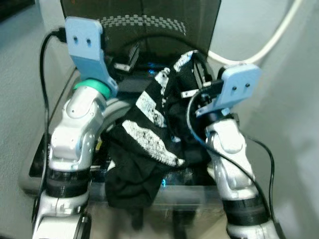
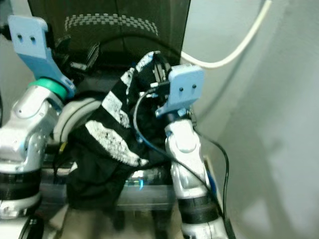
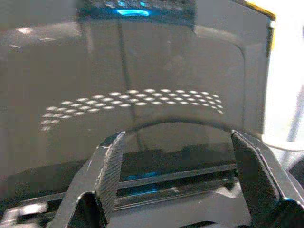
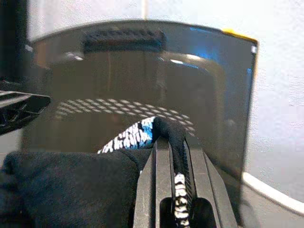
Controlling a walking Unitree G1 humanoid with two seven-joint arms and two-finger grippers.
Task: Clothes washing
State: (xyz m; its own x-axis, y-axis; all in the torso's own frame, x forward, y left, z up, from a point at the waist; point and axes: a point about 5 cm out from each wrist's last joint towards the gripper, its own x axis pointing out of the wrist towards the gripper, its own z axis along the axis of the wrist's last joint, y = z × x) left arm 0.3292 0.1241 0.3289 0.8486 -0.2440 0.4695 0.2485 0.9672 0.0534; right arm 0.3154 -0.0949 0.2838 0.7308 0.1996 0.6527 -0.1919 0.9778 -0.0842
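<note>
My right gripper (image 4: 173,156): jaws pinching black-and-white garment (image 1: 149,134), raised before washer's dark lid (image 3: 142,61); cloth drapes over washer opening. My left gripper (image 3: 178,166): jaws spread, holding nothing, beside garment.

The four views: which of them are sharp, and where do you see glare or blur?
Left eye view: soft overall, the black-and-white garment dark with little detail. Right eye view: likewise soft, the bottom edge smeared. Left wrist view: the open left gripper looks fairly sharp; the dark lid carries pale reflections and a blue glow. Right wrist view: the right gripper, shut on the garment, is crisp; blue glare on the lid.
</note>
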